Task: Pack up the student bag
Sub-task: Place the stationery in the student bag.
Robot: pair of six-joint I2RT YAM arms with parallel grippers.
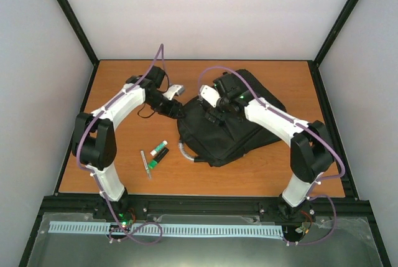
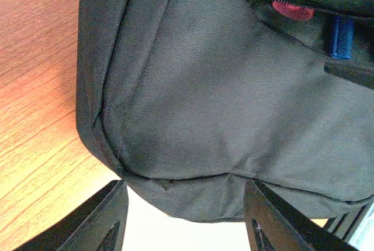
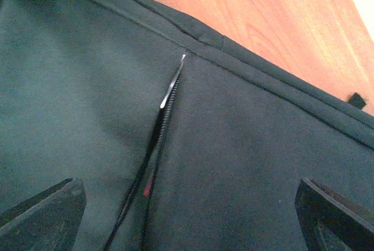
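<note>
Top external view: the bag point(image 1: 217, 142) lies slumped and creased just right of centre on the worktop point(image 1: 118, 80), its grey loop point(image 1: 185, 152) poking out at the lower left edge. A marker point(image 1: 159, 152) and a pen point(image 1: 146, 164) lie loose to its left.

The left hand point(image 1: 178, 112) is at the bag's left edge. In the left wrist view its fingers point(image 2: 102, 222) stand apart with the rounded corner seam lying between the tips. I read that as released, not pinching (the cloth shows no bunching there). The right hand point(image 1: 216, 116) is over the top panel. In the right wrist view its fingers point(image 3: 47, 210) sit at the two lower corners of the frame, spread wide, with only flat cloth and a zip point(image 3: 159, 134) beneath them, so it is released too.

As for handling, the bag looks soft and limp, so it will sag and fold rather than lift as one piece. The woven cloth should give fair grip, and nothing about it seems fragile. Flat panels offer little to pinch. The piped seam at the corner, the lip of the open pocket (upper right of the left wrist view, something red point(image 2: 292, 10) and something blue point(image 2: 339, 35) inside) or the loop look like better holds. One hand could spread the opening while the other loads.
</note>
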